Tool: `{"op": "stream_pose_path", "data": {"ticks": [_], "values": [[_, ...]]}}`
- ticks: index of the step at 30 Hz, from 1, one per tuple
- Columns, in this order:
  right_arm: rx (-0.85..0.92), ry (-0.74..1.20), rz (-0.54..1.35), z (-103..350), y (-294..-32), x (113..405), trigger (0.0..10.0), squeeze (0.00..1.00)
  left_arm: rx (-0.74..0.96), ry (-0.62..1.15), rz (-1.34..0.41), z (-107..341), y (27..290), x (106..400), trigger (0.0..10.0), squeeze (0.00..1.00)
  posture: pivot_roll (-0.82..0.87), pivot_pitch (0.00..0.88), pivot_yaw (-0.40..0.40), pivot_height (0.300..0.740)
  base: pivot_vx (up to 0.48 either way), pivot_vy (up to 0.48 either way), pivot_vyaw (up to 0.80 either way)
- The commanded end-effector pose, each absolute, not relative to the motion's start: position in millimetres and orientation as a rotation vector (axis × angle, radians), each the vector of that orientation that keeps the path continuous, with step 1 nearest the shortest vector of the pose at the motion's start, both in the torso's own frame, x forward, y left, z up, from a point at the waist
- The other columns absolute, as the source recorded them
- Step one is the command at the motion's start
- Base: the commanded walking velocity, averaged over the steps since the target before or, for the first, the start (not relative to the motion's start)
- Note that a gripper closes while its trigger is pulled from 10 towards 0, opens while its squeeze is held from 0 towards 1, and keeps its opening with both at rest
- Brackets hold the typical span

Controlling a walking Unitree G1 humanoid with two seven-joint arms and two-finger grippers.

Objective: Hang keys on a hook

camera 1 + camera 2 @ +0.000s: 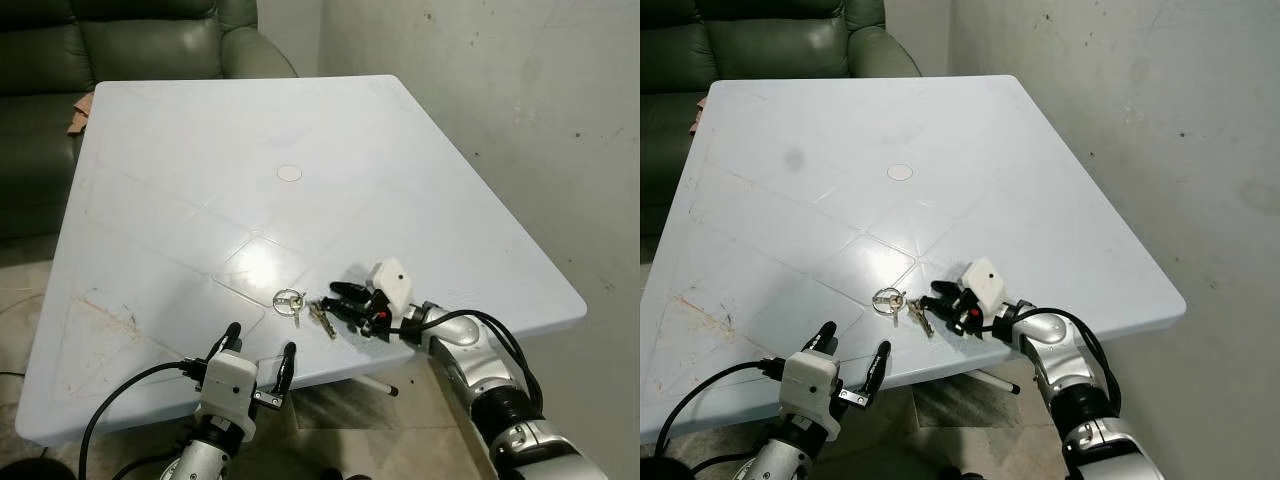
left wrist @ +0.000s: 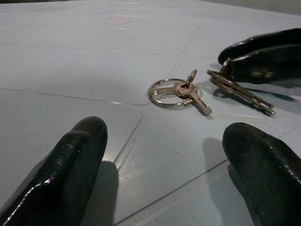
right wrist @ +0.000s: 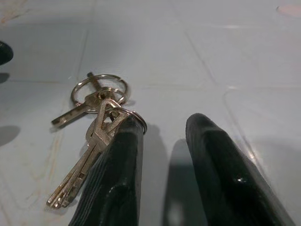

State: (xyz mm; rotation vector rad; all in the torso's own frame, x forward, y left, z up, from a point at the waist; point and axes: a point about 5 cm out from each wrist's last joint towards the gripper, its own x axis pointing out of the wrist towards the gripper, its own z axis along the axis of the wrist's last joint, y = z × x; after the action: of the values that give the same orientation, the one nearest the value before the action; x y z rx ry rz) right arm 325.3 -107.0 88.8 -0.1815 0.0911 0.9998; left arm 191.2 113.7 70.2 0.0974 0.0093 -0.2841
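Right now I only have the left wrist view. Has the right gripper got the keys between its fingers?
Observer: No. The right gripper is open, and the keys lie against the outer side of one finger. The gap between the fingers holds only bare table.
Operator: Where is the left gripper relative to the table?
Observer: The left gripper hangs open at the near edge of the table, short of the keys.
Operator: What is beyond the table?
Observer: A green sofa stands at its far side.
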Motion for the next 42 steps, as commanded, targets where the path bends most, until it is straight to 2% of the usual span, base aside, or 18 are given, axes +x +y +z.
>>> {"op": "stream_pose_path", "data": {"ticks": [1, 2, 3, 4, 5, 19, 22, 30, 40, 42], "values": [[-0.205, 0.095, 0.981, 88.7, -109.9, 327.1, 10.0, 0.0, 0.104, 0.001, -0.283, 73.7, 114.1, 190.8, 10.0, 0.0, 0.07, 0.14, -0.089, 0.74, 0.0, 0.0, 0.0], [-0.21, 0.105, 0.975, 87.9, -110.4, 327.5, 10.0, 0.0, 0.104, 0.001, -0.283, 73.9, 114.1, 190.9, 10.0, 0.0, 0.07, 0.14, -0.089, 0.74, 0.0, 0.0, 0.0], [-0.197, 0.1, 0.982, 88.1, -110.4, 327.0, 6.5, 0.0, 0.105, 0.002, -0.282, 73.8, 114.2, 190.8, 10.0, 0.0, 0.07, 0.14, -0.089, 0.74, 0.0, 0.0, 0.0], [-0.185, 0.092, 0.986, 88.6, -110.5, 326.6, 6.7, 0.0, 0.105, 0.002, -0.282, 73.7, 114.2, 190.7, 10.0, 0.0, 0.07, 0.14, -0.089, 0.74, 0.0, 0.0, 0.0], [-0.172, 0.091, 0.98, 88.3, -111.2, 326.6, 0.0, 0.0, 0.105, 0.003, -0.281, 73.7, 114.3, 190.6, 10.0, 0.0, 0.07, 0.14, -0.089, 0.74, 0.0, 0.0, 0.0], [-0.18, 0.065, 0.985, 89.3, -113.6, 325.9, 0.0, 0.0, 0.107, 0.004, -0.278, 73.8, 114.5, 190.3, 10.0, 0.0, 0.07, 0.148, -0.09, 0.74, 0.0, 0.0, 0.0], [-0.235, 0.178, 0.884, 80.0, -124.2, 331.8, 0.0, 0.0, 0.107, 0.006, -0.274, 73.4, 114.1, 190.3, 10.0, 0.0, 0.06, 0.152, -0.091, 0.74, 0.0, 0.0, 0.0], [-0.34, 0.299, 0.802, 68.0, -138.2, 333.7, 0.0, 0.0, 0.108, 0.007, -0.272, 73.5, 113.9, 190.3, 10.0, 0.0, 0.06, 0.157, -0.092, 0.74, 0.0, 0.0, 0.0], [-0.382, 0.414, 0.846, 59.5, -150.6, 329.2, 0.0, 0.0, 0.113, 0.008, -0.269, 73.3, 113.9, 190.5, 10.0, 0.0, 0.06, 0.156, -0.092, 0.74, 0.0, 0.0, 0.0], [-0.351, 0.416, 0.928, 61.7, -151.0, 325.5, 0.0, 0.0, 0.113, 0.01, -0.267, 73.0, 113.7, 190.1, 10.0, 0.0, 0.06, 0.155, -0.093, 0.74, 0.0, 0.0, 0.0]]}}
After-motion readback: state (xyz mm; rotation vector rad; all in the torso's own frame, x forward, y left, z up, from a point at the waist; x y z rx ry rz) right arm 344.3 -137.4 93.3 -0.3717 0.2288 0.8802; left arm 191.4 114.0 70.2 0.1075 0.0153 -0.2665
